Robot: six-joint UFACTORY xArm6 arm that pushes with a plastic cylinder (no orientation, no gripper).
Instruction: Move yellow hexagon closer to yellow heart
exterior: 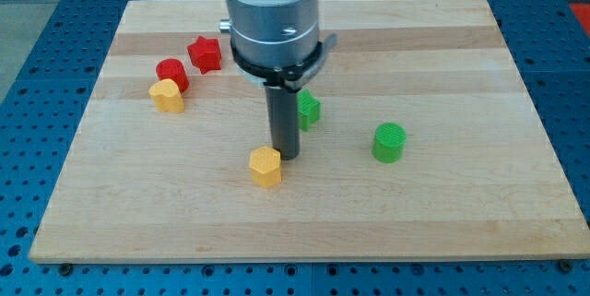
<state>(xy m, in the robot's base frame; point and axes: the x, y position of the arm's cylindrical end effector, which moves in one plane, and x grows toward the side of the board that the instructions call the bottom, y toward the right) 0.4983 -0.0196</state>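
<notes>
The yellow hexagon (265, 166) lies low in the middle of the wooden board (442, 213). The yellow heart (167, 95) lies toward the view's upper left, touching a red round block (172, 73). My tip (289, 155) stands just to the view's right of the hexagon and slightly above it, close to or touching its upper right side. The heart is well off to the view's left and above the hexagon.
A red star (205, 53) lies above and to the right of the red round block. A green block (309, 109) is partly hidden behind the rod. A green cylinder (389, 142) stands to the view's right. The arm's grey body (273, 10) hangs over the board's top middle.
</notes>
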